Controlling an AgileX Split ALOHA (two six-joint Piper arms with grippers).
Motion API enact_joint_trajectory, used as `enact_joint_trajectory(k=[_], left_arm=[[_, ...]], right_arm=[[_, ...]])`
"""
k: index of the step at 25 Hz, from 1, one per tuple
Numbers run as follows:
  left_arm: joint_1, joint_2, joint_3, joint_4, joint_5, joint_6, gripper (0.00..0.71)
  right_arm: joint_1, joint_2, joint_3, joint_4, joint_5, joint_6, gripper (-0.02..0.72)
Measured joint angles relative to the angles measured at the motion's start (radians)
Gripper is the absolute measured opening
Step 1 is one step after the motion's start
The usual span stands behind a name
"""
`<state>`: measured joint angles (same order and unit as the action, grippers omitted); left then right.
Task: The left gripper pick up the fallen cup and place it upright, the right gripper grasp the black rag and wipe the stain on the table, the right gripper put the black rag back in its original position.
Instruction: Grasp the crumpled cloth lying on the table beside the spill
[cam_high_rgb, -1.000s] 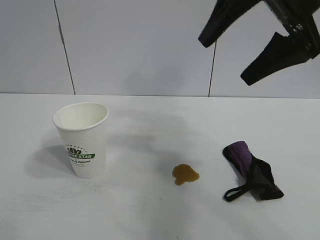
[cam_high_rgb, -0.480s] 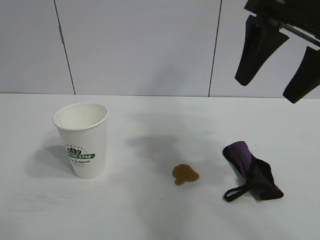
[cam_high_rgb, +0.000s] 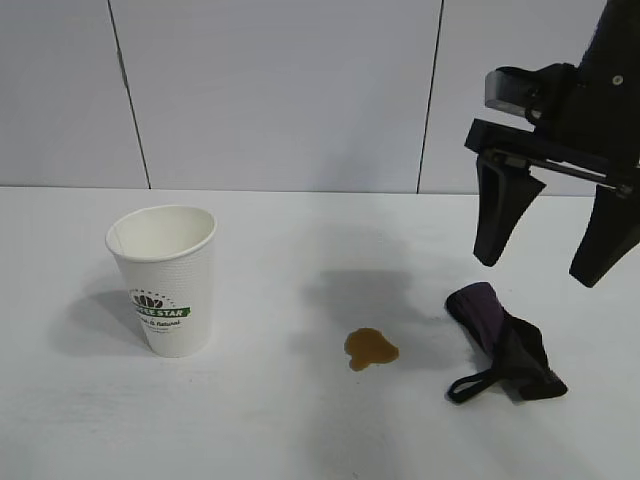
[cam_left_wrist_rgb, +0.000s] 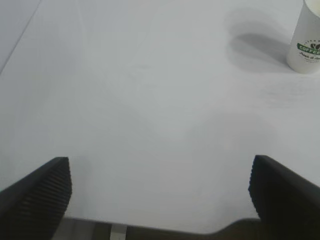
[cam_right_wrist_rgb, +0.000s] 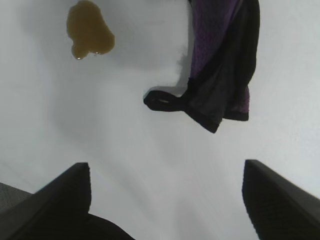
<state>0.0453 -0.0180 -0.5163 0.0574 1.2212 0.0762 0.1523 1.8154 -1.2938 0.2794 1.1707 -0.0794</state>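
The right gripper (cam_high_rgb: 545, 252) hangs wide open and empty above the black rag (cam_high_rgb: 505, 343); the stain (cam_high_rgb: 370, 348) lies at the rag's nine o'clock; the left gripper (cam_left_wrist_rgb: 160, 192) is wide open, empty.

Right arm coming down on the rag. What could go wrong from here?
1. The black rag lies bunched, its loop trailing; the open right tool, above it, may pinch only an edge.
2. The stain sits close by; a dragged rag could smear it wider.
3. The cup stands upright beyond the stain; a long wipe might reach it.
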Motion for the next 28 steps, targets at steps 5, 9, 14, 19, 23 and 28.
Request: enact_joint_trajectory(k=[5,9,14,19,23,28], left_arm=[[0.000,0.001,0.036,0.000,-0.081,-0.019,0.694],[0.000,0.001,0.037,0.000,-0.093,-0.022,0.694],[0.000,0.001,0.037,0.000,-0.093,-0.022,0.694],[0.000,0.001,0.037,0.000,-0.093,-0.022,0.694],[0.000,0.001,0.037,0.000,-0.093,-0.022,0.694],[0.000,0.001,0.037,0.000,-0.093,-0.022,0.694]], right_arm=[[0.000,0.009,0.000,0.000,-0.046,0.000,0.568],[0.000,0.018,0.000,-0.018,-0.066,0.000,0.568],[0.000,0.067,0.000,-0.044,-0.077,0.008,0.568],[0.000,0.141,0.000,-0.084,-0.106,0.026,0.556],[0.000,0.175,0.000,-0.090,-0.164,0.026,0.545],[0.000,0.192,-0.002,-0.094,-0.223,0.026,0.545]])
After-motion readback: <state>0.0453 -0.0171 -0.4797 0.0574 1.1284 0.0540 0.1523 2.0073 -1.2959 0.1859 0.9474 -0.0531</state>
